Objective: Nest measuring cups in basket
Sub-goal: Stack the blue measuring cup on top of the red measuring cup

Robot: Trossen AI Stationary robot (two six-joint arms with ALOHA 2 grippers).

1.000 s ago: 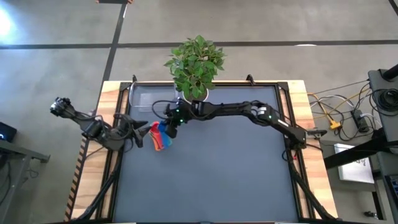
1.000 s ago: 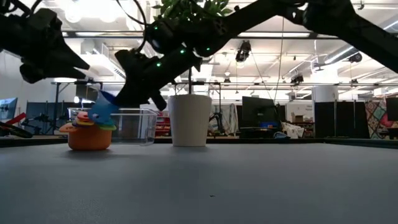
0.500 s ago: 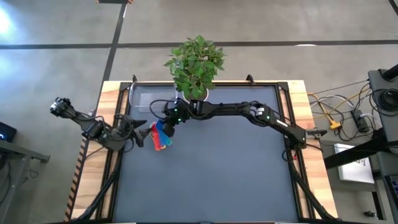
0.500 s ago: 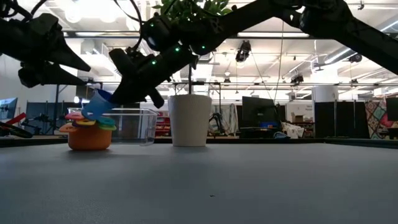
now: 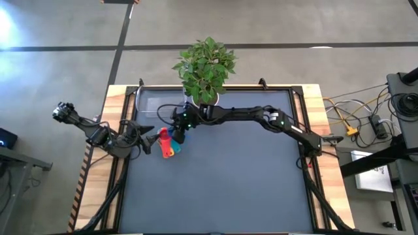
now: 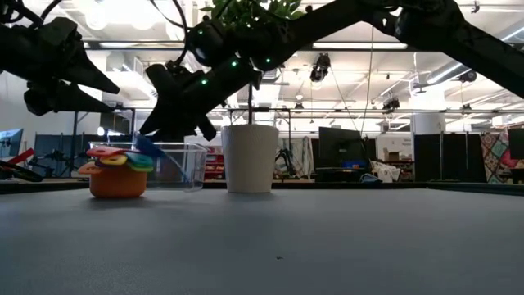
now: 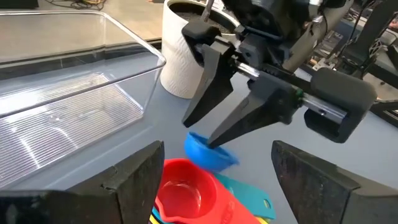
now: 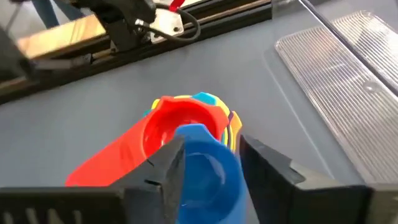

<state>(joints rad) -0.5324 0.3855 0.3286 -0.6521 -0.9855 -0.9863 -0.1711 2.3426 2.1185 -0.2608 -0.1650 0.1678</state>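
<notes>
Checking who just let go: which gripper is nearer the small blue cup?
Right. The right gripper stands open directly over the blue cup; the left gripper waits open beside the stack, farther off.

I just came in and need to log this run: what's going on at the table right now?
The right end effector is releasing a blue measuring cup beside a stack of nested cups, its fingers parted around it. The red cup sits on top of the stack. The left end effector hovers open beside the stack. The clear basket stands apart, with no cups in it, near the white plant pot.
</notes>
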